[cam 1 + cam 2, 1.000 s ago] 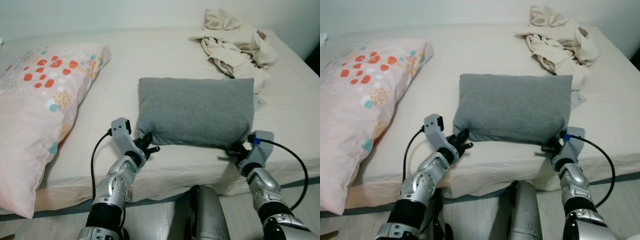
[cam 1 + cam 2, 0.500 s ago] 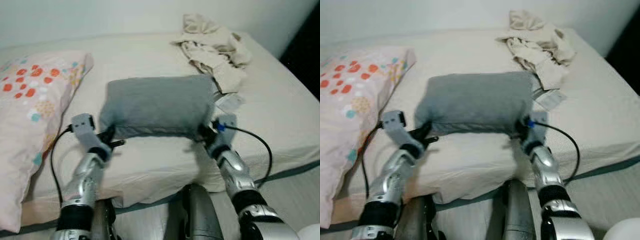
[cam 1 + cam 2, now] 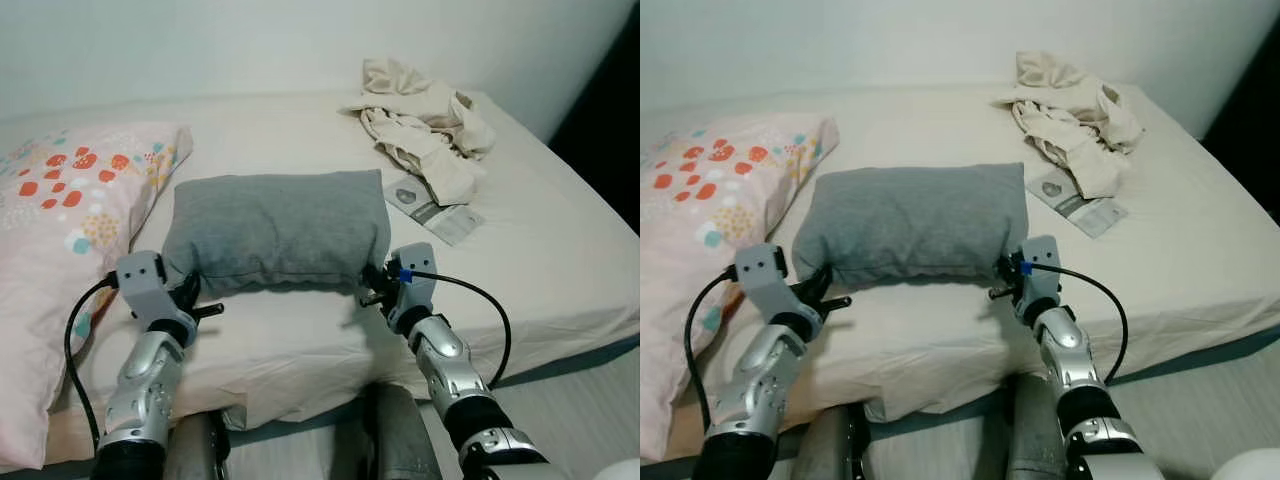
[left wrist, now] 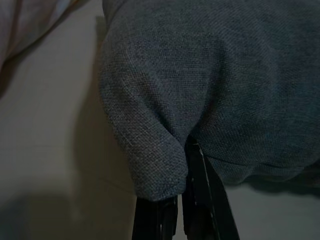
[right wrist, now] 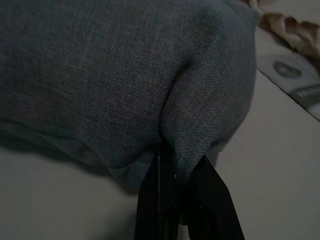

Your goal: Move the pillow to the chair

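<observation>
Since 1 second ago the grey pillow [image 3: 275,230] has come off the near edge of the mattress and sits higher and further left against the bedding, though the whole view has swung as well, so part of that shift is the camera's. Both grippers are pinched onto its lower corners: the left gripper [image 4: 181,150] has its 2 black fingers closed on a fold of grey fabric at the left corner, and the right gripper [image 5: 181,162] is clamped the same way on the right corner. Held between them, the pillow hangs just above the bed [image 3: 300,330], with the patterned pillow [image 3: 60,215] off to its left, and the crumpled cloth [image 3: 420,120] and a flat packet [image 3: 435,210] lying beyond it to the right. No chair can be made out from this angle, so the carry looks barely begun. To do this step well, the 2 arms should probably rise and travel together, keeping the spacing between the corners constant so neither pinch is dragged off its thin fold. Lifting clear of the sheet before turning would likely stop the sagging middle from snagging.
</observation>
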`<state>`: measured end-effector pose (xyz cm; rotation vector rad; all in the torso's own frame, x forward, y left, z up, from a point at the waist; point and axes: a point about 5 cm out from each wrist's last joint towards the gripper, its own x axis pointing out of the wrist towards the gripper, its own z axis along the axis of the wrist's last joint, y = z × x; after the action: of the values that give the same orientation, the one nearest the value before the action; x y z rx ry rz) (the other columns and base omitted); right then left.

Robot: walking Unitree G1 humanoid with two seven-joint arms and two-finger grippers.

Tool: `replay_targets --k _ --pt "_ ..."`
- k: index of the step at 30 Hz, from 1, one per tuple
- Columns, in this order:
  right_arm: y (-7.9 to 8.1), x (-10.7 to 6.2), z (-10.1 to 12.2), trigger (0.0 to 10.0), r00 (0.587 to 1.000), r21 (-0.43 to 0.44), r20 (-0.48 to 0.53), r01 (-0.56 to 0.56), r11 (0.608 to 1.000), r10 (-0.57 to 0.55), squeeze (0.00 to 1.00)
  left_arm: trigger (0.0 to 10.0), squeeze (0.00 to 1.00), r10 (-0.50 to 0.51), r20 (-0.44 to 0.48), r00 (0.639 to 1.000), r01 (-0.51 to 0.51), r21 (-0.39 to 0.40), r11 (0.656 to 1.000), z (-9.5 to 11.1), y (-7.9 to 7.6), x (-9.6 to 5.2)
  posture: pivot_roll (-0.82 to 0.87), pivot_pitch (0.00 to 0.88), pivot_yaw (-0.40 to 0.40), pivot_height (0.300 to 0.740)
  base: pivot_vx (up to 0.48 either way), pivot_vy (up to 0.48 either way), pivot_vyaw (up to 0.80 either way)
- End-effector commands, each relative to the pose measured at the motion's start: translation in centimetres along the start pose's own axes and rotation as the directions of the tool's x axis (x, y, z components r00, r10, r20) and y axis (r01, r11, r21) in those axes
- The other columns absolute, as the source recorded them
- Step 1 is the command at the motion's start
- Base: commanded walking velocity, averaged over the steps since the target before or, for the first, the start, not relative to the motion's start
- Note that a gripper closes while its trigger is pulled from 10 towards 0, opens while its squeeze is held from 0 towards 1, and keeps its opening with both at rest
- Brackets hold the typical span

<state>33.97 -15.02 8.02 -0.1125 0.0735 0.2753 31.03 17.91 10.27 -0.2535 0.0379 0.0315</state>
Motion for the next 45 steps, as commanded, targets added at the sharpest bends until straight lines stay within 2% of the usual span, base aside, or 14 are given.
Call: replay_targets --k 1,4,7,12,24,45 --pt "0.9 -0.3 -0.9 10.0 1.0 -0.027 -0.02 -0.017 0.999 0.017 0.0 10.0 0.0 -0.01 -0.035 0.999 0.011 0.025 1.0 -1.0 -0.6 -0.1 -0.02 0.077 -0.006 0.573 0.0 0.0 0.0" --pt "0.9 -0.4 -0.9 10.0 1.0 -0.033 -0.008 -0.006 0.999 0.006 0.0 10.0 0.0 -0.005 -0.031 1.0 0.006 0.029 1.0 -1.0 -0.5 -0.2 -0.02 0.072 -0.003 0.573 0.0 0.0 0.0" --pt "0.9 -0.6 -1.1 10.0 1.0 -0.02 -0.017 -0.014 1.0 0.014 0.0 10.0 0.0 -0.011 -0.038 0.999 0.014 0.069 0.998 -1.3 -0.6 -0.3 -0.02 0.066 0.002 0.573 0.0 0.0 0.0" --pt "1.1 -0.8 -0.9 10.0 0.999 0.058 0.014 -0.031 0.998 0.031 0.0 10.0 0.0 -0.031 -0.033 0.999 0.034 0.088 0.996 -1.5 -0.9 -0.6 -0.02 0.061 0.001 0.588 0.0 0.0 0.0" --pt "1.7 -0.9 -1.1 10.0 0.999 0.047 0.004 -0.035 0.998 0.035 0.0 10.0 0.0 -0.03 -0.028 0.999 0.032 0.073 0.997 -1.7 -1.2 -0.7 -0.02 0.048 -0.006 0.633 0.0 0.0 0.0" --pt "1.7 -0.9 -0.9 10.0 0.998 0.026 0.003 -0.055 0.998 0.055 0.0 10.0 0.0 -0.044 -0.048 0.998 0.048 0.09 0.995 -2.4 -1.6 -1.1 -0.03 0.055 -0.017 0.718 0.0 0.0 0.0"
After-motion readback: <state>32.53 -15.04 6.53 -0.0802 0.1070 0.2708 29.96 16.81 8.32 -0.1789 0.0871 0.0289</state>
